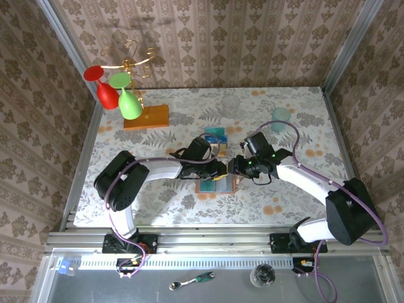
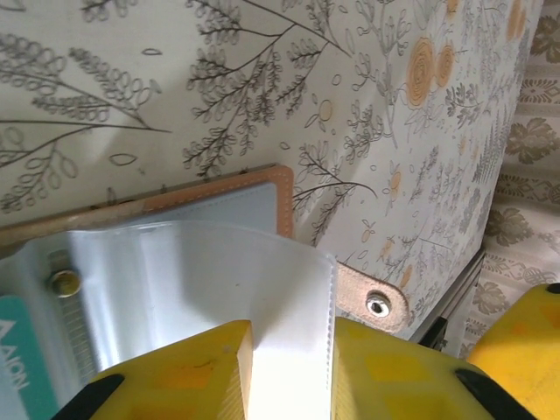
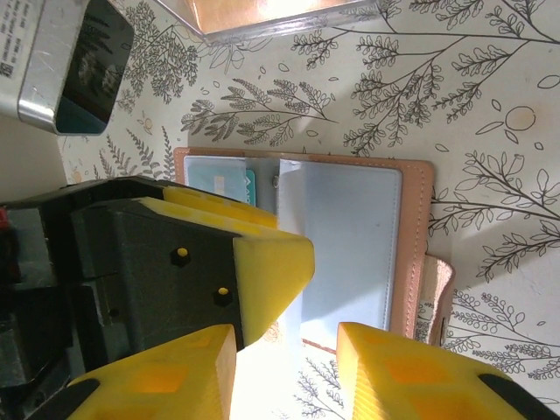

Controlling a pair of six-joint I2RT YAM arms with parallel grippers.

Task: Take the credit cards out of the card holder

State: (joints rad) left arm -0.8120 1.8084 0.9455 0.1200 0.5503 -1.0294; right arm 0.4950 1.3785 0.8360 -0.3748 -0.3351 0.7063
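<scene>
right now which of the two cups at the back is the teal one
The teal cup stands toward the far right corner; the clear cup left of it has no tint.

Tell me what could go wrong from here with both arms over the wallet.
The left pincer straddles the clear sleeve of the card holder; closing and pulling may lift the holder, not the teal card. The right pincer sits close beside the left over the holder, so they might collide.
</scene>
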